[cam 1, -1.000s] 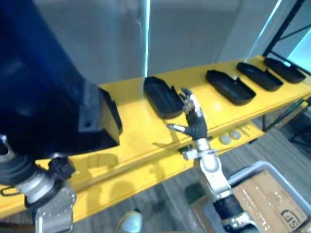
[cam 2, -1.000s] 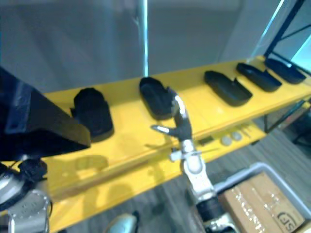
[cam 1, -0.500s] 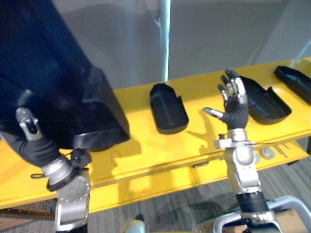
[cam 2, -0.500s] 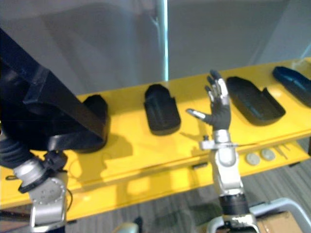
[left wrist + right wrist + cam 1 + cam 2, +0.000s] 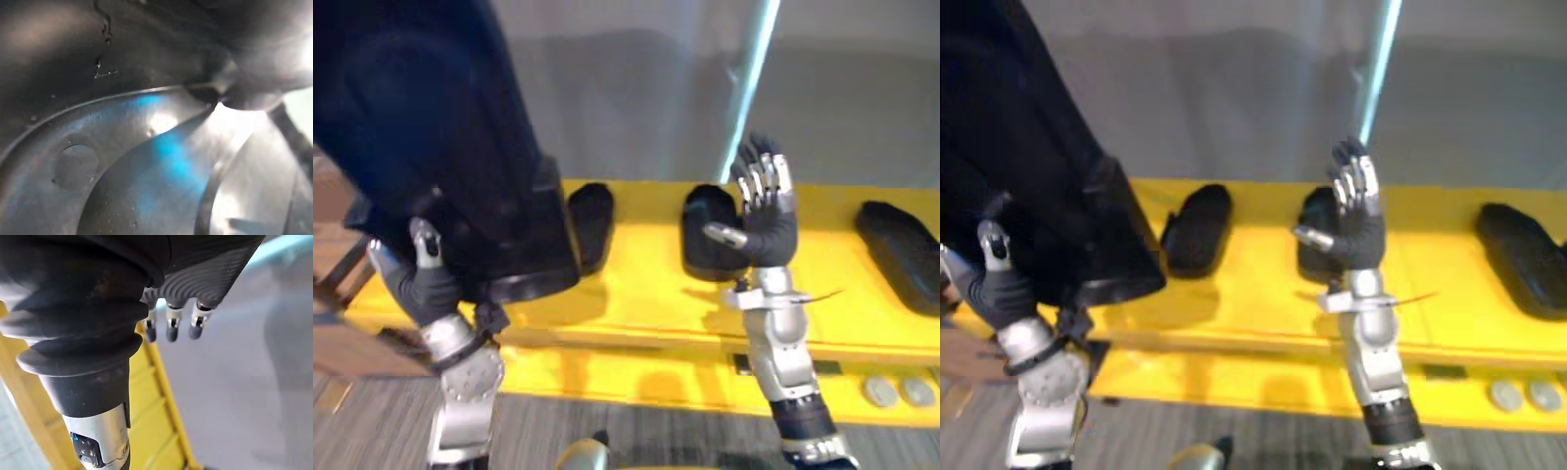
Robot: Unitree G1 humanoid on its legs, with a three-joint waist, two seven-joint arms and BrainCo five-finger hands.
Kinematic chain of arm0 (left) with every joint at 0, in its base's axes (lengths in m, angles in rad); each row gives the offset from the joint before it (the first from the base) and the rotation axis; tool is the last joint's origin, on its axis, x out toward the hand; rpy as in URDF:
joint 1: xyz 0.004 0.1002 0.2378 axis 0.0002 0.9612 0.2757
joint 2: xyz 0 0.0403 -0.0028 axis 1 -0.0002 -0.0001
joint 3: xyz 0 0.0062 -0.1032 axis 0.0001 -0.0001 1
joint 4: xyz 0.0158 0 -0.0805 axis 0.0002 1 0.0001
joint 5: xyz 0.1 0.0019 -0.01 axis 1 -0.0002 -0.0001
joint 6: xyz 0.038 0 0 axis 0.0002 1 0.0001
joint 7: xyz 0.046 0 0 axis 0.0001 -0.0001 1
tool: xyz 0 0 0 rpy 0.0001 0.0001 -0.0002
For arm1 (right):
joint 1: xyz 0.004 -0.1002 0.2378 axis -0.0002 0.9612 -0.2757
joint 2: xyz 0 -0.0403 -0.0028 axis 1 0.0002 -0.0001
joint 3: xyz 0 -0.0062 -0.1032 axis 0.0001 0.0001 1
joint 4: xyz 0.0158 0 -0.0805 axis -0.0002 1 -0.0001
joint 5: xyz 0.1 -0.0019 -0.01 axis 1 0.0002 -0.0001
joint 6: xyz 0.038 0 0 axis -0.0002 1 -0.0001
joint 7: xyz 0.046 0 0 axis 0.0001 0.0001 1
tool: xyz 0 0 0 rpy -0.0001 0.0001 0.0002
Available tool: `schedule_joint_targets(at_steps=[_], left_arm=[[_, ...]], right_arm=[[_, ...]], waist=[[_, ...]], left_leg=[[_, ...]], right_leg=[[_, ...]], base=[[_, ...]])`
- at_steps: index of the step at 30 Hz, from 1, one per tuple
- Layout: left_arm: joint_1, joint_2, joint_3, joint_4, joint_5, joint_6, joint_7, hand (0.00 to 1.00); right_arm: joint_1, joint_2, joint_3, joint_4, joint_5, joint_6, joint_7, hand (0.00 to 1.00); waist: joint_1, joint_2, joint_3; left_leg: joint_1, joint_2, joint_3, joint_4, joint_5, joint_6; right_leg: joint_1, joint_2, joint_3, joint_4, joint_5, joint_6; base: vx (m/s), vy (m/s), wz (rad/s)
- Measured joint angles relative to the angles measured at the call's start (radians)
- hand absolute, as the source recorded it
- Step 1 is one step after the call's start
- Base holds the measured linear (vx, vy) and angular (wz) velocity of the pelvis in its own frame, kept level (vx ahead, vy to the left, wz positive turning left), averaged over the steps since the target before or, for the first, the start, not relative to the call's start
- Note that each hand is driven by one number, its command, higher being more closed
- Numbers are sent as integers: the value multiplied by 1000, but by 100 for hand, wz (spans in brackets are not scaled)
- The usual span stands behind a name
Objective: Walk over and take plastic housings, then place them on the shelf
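A large black plastic housing [image 5: 431,147] is held up close to the camera at the left, with my left hand [image 5: 426,289] shut on its lower edge, thumb outside. Its glossy inner wall [image 5: 122,147] shows in the left wrist view. On the yellow shelf [image 5: 636,294] lie three smaller black housings: one [image 5: 592,220] beside the held piece, one [image 5: 705,235] partly behind my right hand, one [image 5: 901,250] at the right. My right hand [image 5: 764,220] is raised over the shelf's front, open, holding nothing; its fingers [image 5: 168,328] are straight.
A grey wall rises behind the shelf, with a slim light-blue upright [image 5: 754,78] in front of it. Two round discs [image 5: 899,392] sit on the shelf's lower front ledge at the right. A brown wooden surface [image 5: 342,333] shows at the far left, grey carpet below.
The camera has swung left along the shelf, so the housings have shifted right in the picture. My right hand stays open and now stands before the middle housing. The left hand keeps its housing.
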Motion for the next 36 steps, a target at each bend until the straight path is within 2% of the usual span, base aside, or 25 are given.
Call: schedule_joint_targets(at_steps=[3, 4, 6, 7, 8, 9, 10, 11, 14, 15, 18, 19, 22, 23, 25, 26, 27, 28, 29, 30, 32, 36], left_arm=[[40, -5, 51, -74, -12, -51, -22, 100], [48, -6, 63, -101, -11, -71, -31, 100], [59, -9, 66, -129, -12, -92, -49, 100], [67, -12, 66, -133, -11, -105, -68, 100], [69, -16, 65, -132, -11, -106, -77, 100], [71, -34, 64, -126, -14, -101, -88, 100], [75, -47, 61, -119, -31, -95, -94, 100], [88, -61, 51, -107, -52, -88, -104, 100], [111, -72, 28, -90, -51, -68, -121, 100], [120, -77, 14, -85, -49, -63, -132, 100], [120, -76, -16, -87, -46, -65, -152, 100], [107, -73, -19, -87, -48, -65, -160, 100], [78, -33, -41, -85, -85, -61, -183, 100], [65, -23, -50, -80, -89, -60, -191, 100], [3, 4, -89, -36, -105, -57, -226, 100], [-9, 6, -92, -27, -112, -57, -232, 100], [-23, 8, -87, -14, -121, -52, -231, 100], [-27, 8, -85, -7, -124, -47, -229, 100], [-29, 4, -85, 9, -127, -32, -226, 100], [-24, -4, -87, 23, -126, -16, -226, 100], [-16, -13, -88, 27, -127, -6, -227, 100], [0, -17, -82, 19, -126, -12, -227, 100]], right_arm=[[-4, -4, -19, 52, -1, 0, -2, 0], [-1, -2, -16, 74, -2, -2, -7, 0], [20, 5, -2, 77, -3, -20, -8, 0], [39, 6, 7, 75, -3, -32, -8, 0], [51, 7, 8, 75, -3, -34, -8, 0], [72, 8, 4, 75, -3, -34, -8, 0], [87, 24, 4, 74, -3, -34, -6, 0], [98, 52, 7, 72, -4, -34, 0, 0], [99, 70, 7, 72, -4, -35, 1, 0], [99, 72, 6, 72, -5, -37, 0, 0], [103, 73, 4, 72, -31, -45, -22, 0], [106, 73, 4, 72, -31, -51, -33, 0], [125, 77, 1, 55, -52, -63, -57, 0], [137, 77, -2, 37, -57, -63, -64, 0], [198, 75, -23, -48, -98, -63, -101, 0], [203, 75, -23, -60, -104, -63, -103, 0], [202, 76, -18, -67, -106, -63, -93, 0], [200, 75, -18, -67, -106, -62, -87, 0], [197, 71, -21, -66, -106, -60, -76, 0], [198, 63, -26, -66, -97, -55, -66, 0], [197, 50, -45, -66, -62, -48, -48, 0], [192, 44, -48, -65, -24, -37, -16, 0]], waist=[[6, 5, 12], [7, 14, 6], [7, 40, -17], [5, 56, -27], [2, 64, -32], [-4, 77, -41], [-14, 62, -45], [-22, 33, -57], [-22, 14, -60], [-22, 13, -60], [-37, 27, -68], [-42, 30, -68], [-60, 39, -75], [-64, 40, -74], [-98, 35, -76], [-106, 31, -77], [-106, 11, -89], [-103, -1, -94], [-90, -7, -96], [-88, -2, -96], [-88, 3, -95], [-72, 7, -94]], left_leg=[[-91, 81, 181, 304, -58, 45], [-78, 111, 208, 389, -100, 36], [-44, 158, 221, 427, -134, 18], [2, 186, 221, 395, -123, 8], [28, 189, 218, 354, -119, -8], [55, 164, 229, 266, -122, -27], [65, 143, 234, 216, -121, -27], [65, 119, 242, 146, -121, -27], [69, 98, 247, 99, -121, -27], [87, 86, 247, 64, -120, -29], [157, 55, 249, -82, -70, -69], [183, 39, 247, -146, -31, -66], [202, 19, 228, -226, 12, -70], [198, 15, 211, -229, 16, -66], [180, 0, 106, -233, 31, -56], [170, -4, 83, -237, 36, -53], [145, -15, 62, -240, 44, -55], [135, -22, 53, -240, 50, -59], [122, -23, 35, -238, 74, -78], [115, -21, 23, -235, 92, -82], [114, -18, 28, -235, 114, -79], [112, -1, 28, -236, 124, -88]], right_leg=[[-15, -23, -99, -10, 29, -3], [-16, -27, -121, -41, 59, 0], [-38, -29, -134, -86, 111, 13], [-58, -35, -137, -96, 135, 30], [-64, -38, -137, -96, 144, 41], [-73, -36, -128, -121, 170, 39], [-77, -34, -99, -158, 186, 19], [-88, -35, -80, -202, 203, 36], [-88, -40, -79, -224, 230, 48], [-79, -46, -80, -225, 236, 56], [-63, -65, -101, -218, 242, 65], [-64, -75, -103, -212, 245, 71], [-65, -77, -89, -202, 248, 76], [-66, -76, -54, -194, 244, 69], [-74, -72, 154, -131, 196, -3], [-77, -70, 186, -118, 173, -23], [-83, -74, 209, -118, 128, -29], [-80, -75, 205, -129, 116, -17], [-75, -71, 194, -141, 116, 20], [-64, -66, 169, -140, 118, 34], [-43, -53, 143, -140, 118, 34], [-41, -35, 144, -140, 112, 43]], base=[[-176, -50, 105], [-139, 57, 63], [-97, 154, 49], [-59, 215, 43], [-40, 243, 40], [-44, 258, 46], [-65, 308, 64], [-59, 254, 51], [-46, 175, 34], [-38, 151, 32], [-38, 99, 26], [-67, 65, 22], [-84, 41, 25], [-103, 56, 64], [-58, 42, 120], [-56, -36, 120], [-29, -79, 73], [-38, -136, 64], [-16, -146, 56], [-22, -131, 58], [-54, -86, 61], [-68, -62, 9]])
